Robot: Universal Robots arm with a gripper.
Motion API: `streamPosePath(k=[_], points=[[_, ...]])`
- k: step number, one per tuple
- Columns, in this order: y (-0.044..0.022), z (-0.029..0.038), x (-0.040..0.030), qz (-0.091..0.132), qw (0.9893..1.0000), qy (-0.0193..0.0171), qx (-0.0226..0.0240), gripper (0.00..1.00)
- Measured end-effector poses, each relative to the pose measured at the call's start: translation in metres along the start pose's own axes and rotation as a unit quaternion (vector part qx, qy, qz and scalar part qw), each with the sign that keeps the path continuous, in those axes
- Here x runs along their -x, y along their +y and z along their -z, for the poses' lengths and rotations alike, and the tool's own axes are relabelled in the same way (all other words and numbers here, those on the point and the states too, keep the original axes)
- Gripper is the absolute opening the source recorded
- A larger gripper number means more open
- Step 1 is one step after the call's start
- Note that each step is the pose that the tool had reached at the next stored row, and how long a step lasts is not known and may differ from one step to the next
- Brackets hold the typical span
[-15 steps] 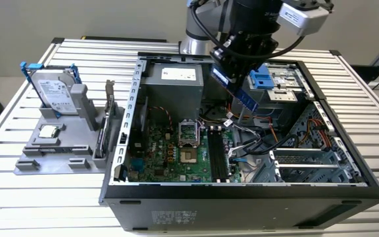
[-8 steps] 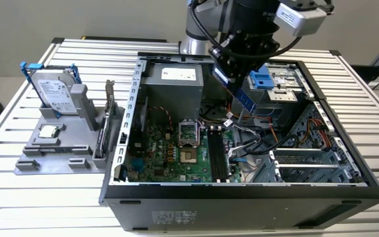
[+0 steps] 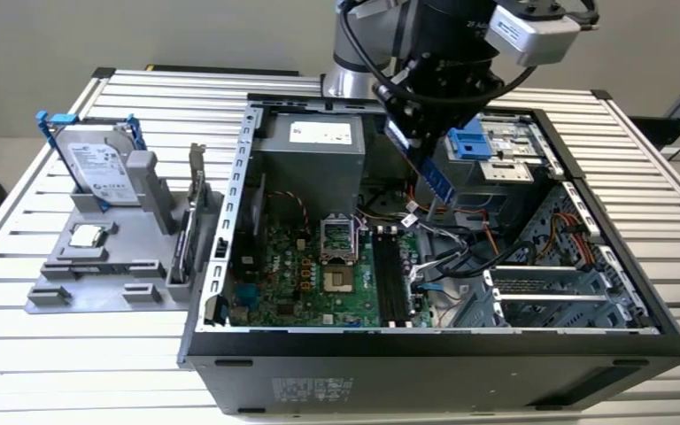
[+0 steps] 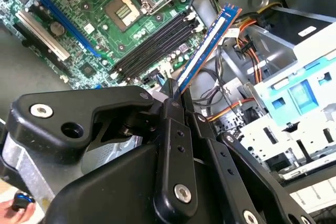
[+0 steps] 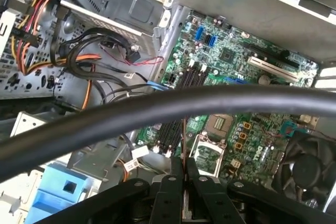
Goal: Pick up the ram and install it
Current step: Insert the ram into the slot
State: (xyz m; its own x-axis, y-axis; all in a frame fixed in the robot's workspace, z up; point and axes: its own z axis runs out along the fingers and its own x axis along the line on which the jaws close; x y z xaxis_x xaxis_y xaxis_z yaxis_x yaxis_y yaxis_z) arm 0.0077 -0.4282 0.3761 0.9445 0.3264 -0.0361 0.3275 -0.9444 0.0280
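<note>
Gripper (image 4: 175,92) jaws pinch the long, thin blue circuit-board ram (image 4: 210,40). Ram is held tilted over the green motherboard (image 4: 105,32).

The gripper (image 3: 414,131) is holding the ram (image 3: 438,184) tilted over the open computer case (image 3: 435,367), above the cables (image 3: 459,252) beside the motherboard (image 3: 305,274). A hard drive (image 3: 98,166) is standing in a grey holder (image 3: 92,288) on the desk (image 3: 81,354), at the exterior view's left.

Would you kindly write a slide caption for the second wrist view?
Gripper shut on the ram, which juts out tilted near the motherboard's black slots.
</note>
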Motion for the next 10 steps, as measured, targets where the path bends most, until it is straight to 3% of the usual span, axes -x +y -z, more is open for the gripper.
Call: streamPosePath(k=[10], points=[[0.0000,0.0000,-0.0001,-0.047,0.9989,-0.0013,-0.0017,0.00]])
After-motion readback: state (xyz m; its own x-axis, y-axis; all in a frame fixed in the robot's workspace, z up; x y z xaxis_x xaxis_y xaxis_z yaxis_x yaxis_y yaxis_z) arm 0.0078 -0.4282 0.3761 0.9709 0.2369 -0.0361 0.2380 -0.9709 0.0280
